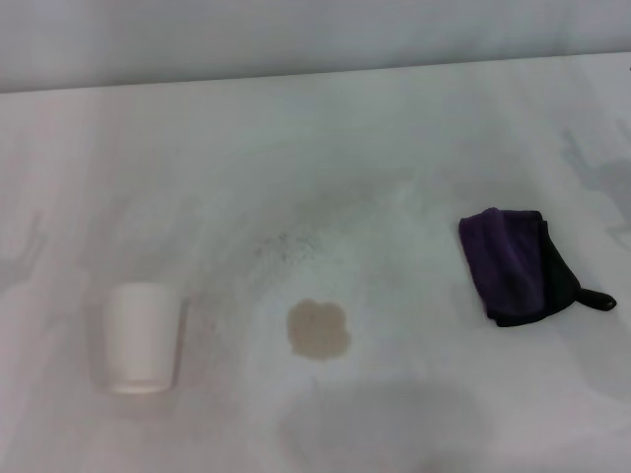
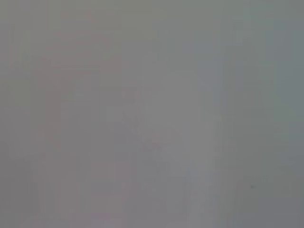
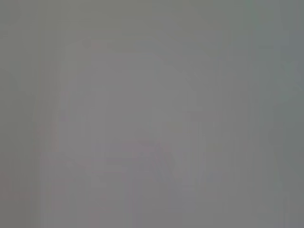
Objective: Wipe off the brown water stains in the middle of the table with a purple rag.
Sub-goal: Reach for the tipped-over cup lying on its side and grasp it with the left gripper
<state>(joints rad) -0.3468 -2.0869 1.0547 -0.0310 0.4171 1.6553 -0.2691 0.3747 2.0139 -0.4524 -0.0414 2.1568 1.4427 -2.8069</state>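
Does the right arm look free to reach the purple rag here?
Probably yes. The purple rag lies alone on the robot's right side of the table, nothing on or beside it. Neither gripper is in view, so the approach itself cannot be judged.

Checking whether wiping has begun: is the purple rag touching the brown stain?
Apart. The head view shows the purple rag lying on the table with bare white surface between it and the brown stain.

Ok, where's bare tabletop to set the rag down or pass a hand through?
Bare white table runs behind everything, and between the brown stain and the folded purple rag. A narrower gap separates the white cup from the stain. Nothing is crowded; neither gripper is in view.
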